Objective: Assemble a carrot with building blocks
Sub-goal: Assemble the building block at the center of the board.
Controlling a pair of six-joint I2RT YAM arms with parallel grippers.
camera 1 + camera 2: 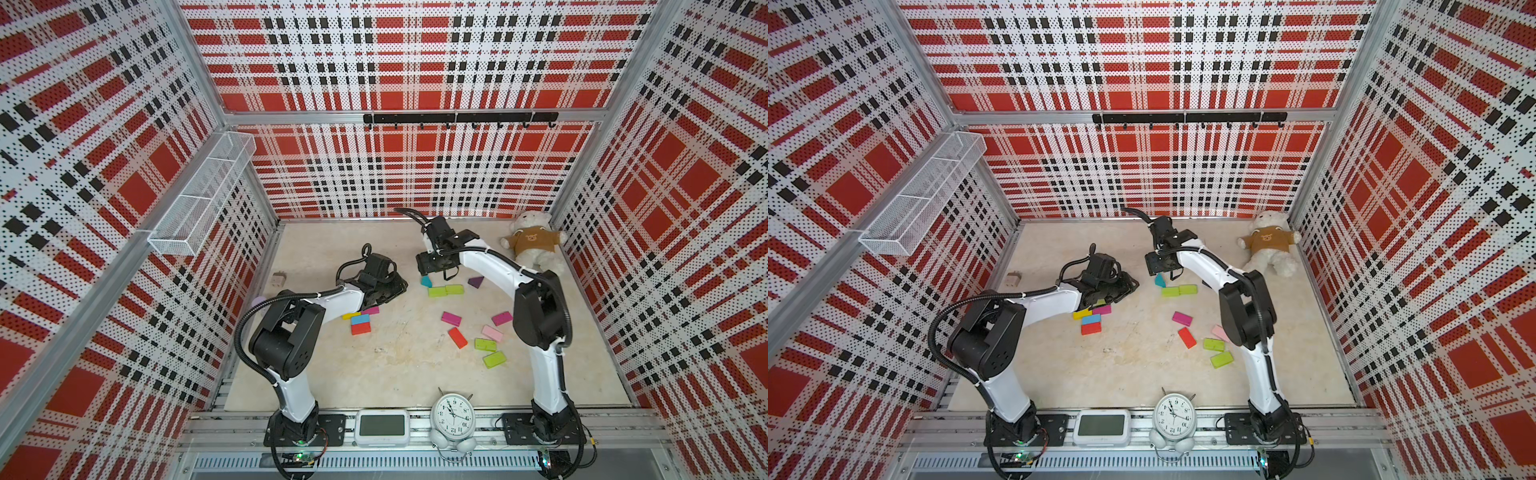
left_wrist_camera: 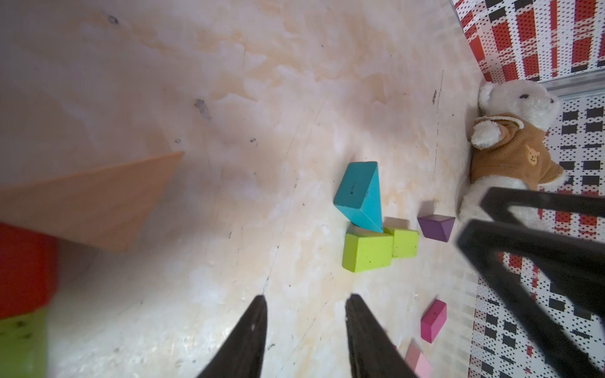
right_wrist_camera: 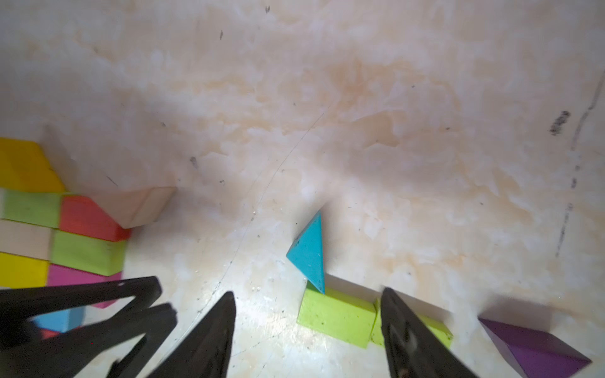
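Observation:
A teal triangular block [image 3: 311,255] stands tilted, with one corner resting on the first of two lime green blocks [image 3: 337,314] that lie end to end. My right gripper [image 3: 307,291] hovers open just above this pair [image 1: 445,290] and holds nothing. A purple triangle [image 1: 476,282] lies to their right. My left gripper [image 2: 307,297] is open and empty over bare floor. It sits low beside a packed cluster of yellow, lime, red, tan, magenta and blue blocks [image 3: 65,229] with a tan triangle [image 2: 98,199] at its edge. More blocks [image 1: 457,337] lie scattered near the right arm.
A teddy bear [image 1: 534,245] lies in the back right corner. A beige plug-like cube [image 1: 279,280] sits by the left wall. An alarm clock [image 1: 453,417] and a timer [image 1: 382,427] stand on the front rail. A wire basket [image 1: 199,199] hangs on the left wall.

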